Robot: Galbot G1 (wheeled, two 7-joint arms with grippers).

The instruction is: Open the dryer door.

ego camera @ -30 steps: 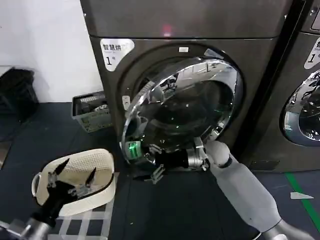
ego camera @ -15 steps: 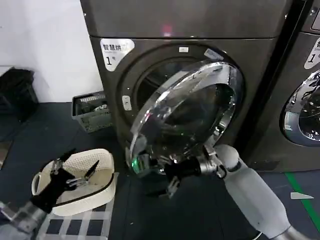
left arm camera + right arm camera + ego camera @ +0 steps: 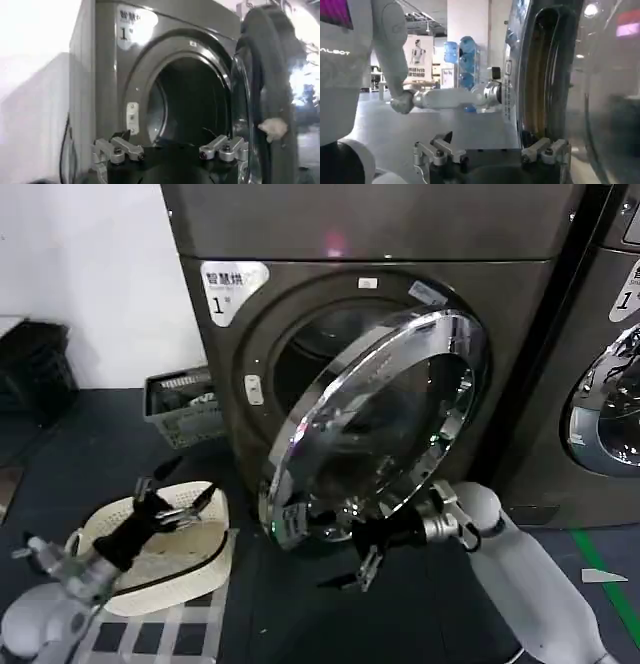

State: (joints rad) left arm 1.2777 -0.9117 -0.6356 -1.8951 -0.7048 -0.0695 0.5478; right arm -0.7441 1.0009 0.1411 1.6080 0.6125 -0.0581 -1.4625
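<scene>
The dryer door (image 3: 375, 424) stands partly open, swung out from the dryer (image 3: 300, 314), so the dark drum opening shows behind it. The right claw (image 3: 362, 569) is spread wide just under the door's lower rim. The left claw (image 3: 175, 496), also wide, hovers over a white basket (image 3: 190, 559) on the floor.

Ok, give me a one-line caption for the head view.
Right end effector at the lower edge of the part-open dryer door; left end effector open over a white basket.
</scene>
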